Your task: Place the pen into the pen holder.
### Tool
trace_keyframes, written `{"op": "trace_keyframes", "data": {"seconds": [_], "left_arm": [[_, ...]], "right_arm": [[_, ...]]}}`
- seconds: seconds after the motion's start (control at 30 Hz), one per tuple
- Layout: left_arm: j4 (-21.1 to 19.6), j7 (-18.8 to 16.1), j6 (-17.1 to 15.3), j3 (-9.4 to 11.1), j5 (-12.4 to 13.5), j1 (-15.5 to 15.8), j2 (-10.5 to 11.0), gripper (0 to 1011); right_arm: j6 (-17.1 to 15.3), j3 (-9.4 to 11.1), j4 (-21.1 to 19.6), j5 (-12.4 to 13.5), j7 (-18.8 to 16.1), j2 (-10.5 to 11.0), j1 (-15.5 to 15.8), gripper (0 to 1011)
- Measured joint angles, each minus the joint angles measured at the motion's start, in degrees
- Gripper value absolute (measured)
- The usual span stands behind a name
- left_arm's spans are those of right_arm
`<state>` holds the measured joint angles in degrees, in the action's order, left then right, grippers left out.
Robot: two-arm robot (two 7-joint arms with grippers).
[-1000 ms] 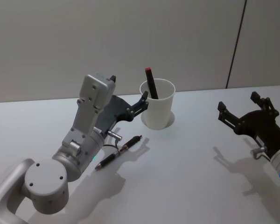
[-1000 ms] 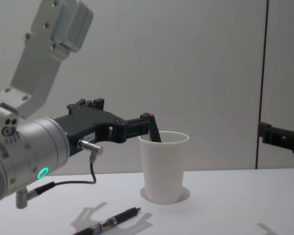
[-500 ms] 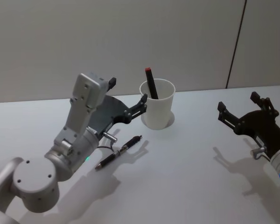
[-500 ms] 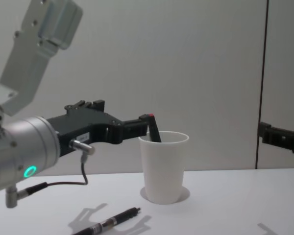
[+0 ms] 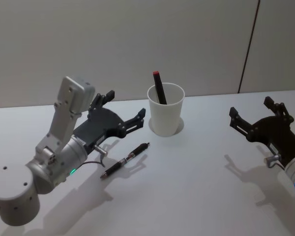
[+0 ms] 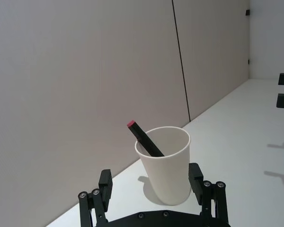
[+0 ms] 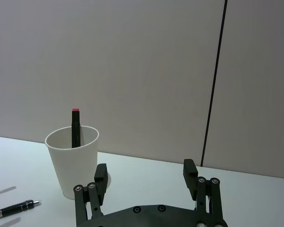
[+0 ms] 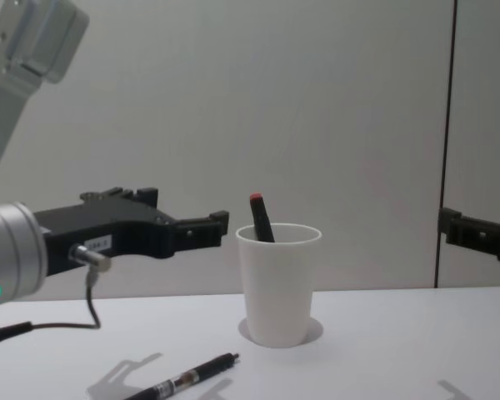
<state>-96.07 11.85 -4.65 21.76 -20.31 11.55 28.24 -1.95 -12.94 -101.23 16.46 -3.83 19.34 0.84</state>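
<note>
One pen holder (image 5: 165, 118). Two pens: red-tipped pen (image 5: 159, 87), dark pen (image 5: 126, 160). Two grippers: left gripper (image 5: 126, 104), right gripper (image 5: 250, 107).

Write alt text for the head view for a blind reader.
A white paper cup holds a red-tipped black pen, while a second dark pen lies on the table in front of it. The open left gripper hovers left of the cup; the open right gripper hangs far right.
</note>
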Motion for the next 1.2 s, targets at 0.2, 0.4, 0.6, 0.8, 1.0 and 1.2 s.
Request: {"op": "trace_keyframes", "data": {"seconds": [0.2,0.4,0.6,0.8,1.0,1.2], "left_arm": [[-1.23,1.94,-2.23,-0.83,-1.88,-1.0,1.91,1001],[-2.25,3.33,-4.46,-1.38,-3.12,-2.01,3.49,1001],[-3.13,4.87,-7.2,-1.74,-3.81,-2.9,5.01,1001],[-3.75,6.68,-10.76,-1.89,-3.89,-3.48,6.21,1001],[-3.85,8.22,-13.55,-1.86,-3.48,-3.6,6.81,1001],[-3.48,9.85,-16.46,-1.63,-2.99,-3.5,7.03,1001]], "right_arm": [[0.0,0.0,0.0,0.0,0.0,0.0,0.0,1001],[0.0,0.0,0.0,0.0,0.0,0.0,0.0,1001],[-0.01,0.0,0.0,0.0,0.0,0.0,0.0,1001],[-0.01,0.0,0.0,0.0,0.0,0.0,0.0,1001],[-0.01,0.0,0.0,0.0,0.0,0.0,0.0,1001],[0.0,0.0,0.0,0.0,0.0,0.0,0.0,1001]]}}
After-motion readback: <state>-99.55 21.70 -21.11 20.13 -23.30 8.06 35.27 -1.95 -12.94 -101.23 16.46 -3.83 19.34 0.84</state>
